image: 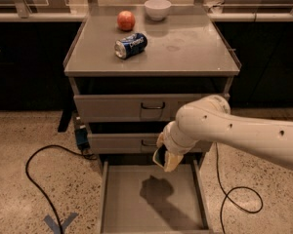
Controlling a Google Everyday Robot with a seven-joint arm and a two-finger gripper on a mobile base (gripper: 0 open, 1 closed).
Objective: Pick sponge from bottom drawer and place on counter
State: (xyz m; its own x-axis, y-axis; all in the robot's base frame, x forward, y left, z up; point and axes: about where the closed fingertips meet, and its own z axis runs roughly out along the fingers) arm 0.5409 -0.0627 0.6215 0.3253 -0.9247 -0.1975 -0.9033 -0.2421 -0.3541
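Note:
The bottom drawer (127, 204) is pulled open; its flat grey floor is bare except for the arm's shadow. My gripper (164, 156) hangs above the back of the drawer, in front of the middle drawer's face. It is shut on the sponge (158, 156), a small dark block showing between the cream fingers, held clear of the drawer floor. The counter (190, 50) is the grey top of the cabinet, well above the gripper.
On the counter lie a blue soda can (130, 45) on its side, a red apple (126, 20) and a white bowl (157, 9). Two upper drawers are closed. A black cable (31, 179) loops on the floor to the left; another lies to the right (239, 199).

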